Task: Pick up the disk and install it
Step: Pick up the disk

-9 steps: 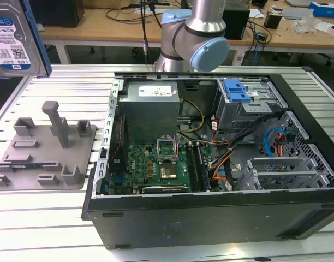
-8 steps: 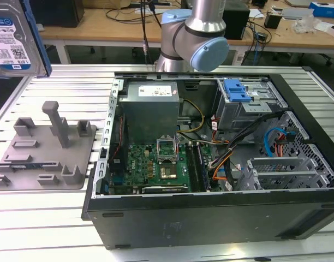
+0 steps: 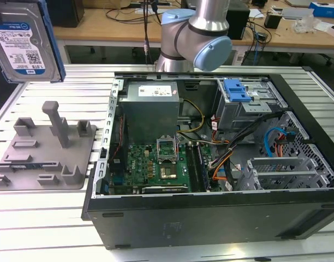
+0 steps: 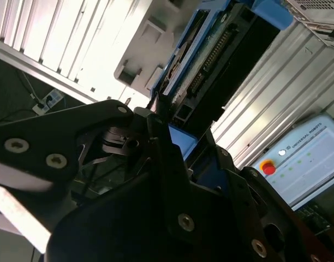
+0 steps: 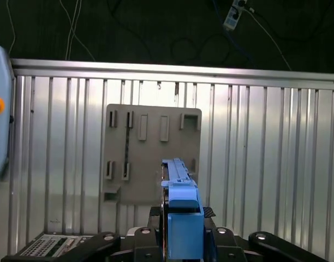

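**Disk held, case off to one side**

The disk [image 3: 25,41] hangs in the air, my jaws clamped on its blue frame, its long axis pointing out from them. The open computer case [image 3: 210,164] lies well toward the exterior view's right.

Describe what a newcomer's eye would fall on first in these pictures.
The flat silver disk in its bright blue plastic carrier hangs aloft at the exterior view's left, clamped in the black pincer. Beneath it lies a grey slotted fixture plate; beside that, the big black open computer case.
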You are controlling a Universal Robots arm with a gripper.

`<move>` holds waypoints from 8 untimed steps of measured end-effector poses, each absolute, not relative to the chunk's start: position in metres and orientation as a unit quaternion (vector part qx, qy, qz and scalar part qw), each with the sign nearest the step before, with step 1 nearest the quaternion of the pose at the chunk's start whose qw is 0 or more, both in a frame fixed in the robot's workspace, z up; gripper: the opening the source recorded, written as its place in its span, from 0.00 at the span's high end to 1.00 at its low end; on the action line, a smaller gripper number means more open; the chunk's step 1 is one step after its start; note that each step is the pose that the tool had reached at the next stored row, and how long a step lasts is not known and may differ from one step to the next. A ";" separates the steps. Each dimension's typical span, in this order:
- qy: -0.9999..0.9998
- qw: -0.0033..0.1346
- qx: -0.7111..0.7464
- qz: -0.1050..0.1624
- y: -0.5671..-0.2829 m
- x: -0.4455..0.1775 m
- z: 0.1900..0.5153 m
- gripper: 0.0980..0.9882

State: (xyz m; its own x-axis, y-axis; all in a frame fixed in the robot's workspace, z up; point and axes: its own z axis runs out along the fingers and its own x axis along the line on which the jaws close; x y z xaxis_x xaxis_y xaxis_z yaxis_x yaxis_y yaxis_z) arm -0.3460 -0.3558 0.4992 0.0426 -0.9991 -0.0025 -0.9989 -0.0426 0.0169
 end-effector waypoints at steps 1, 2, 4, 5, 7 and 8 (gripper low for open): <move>-0.692 0.006 0.722 -0.007 -0.358 -0.342 0.499 0.70; -0.692 0.006 0.722 -0.007 -0.360 -0.339 0.499 0.70; -0.692 0.007 0.722 -0.008 -0.365 -0.331 0.499 0.70; -0.692 0.007 0.722 -0.009 -0.368 -0.326 0.499 0.70; -0.692 0.008 0.722 -0.009 -0.373 -0.316 0.499 0.70; -0.692 0.008 0.722 -0.010 -0.375 -0.312 0.499 0.70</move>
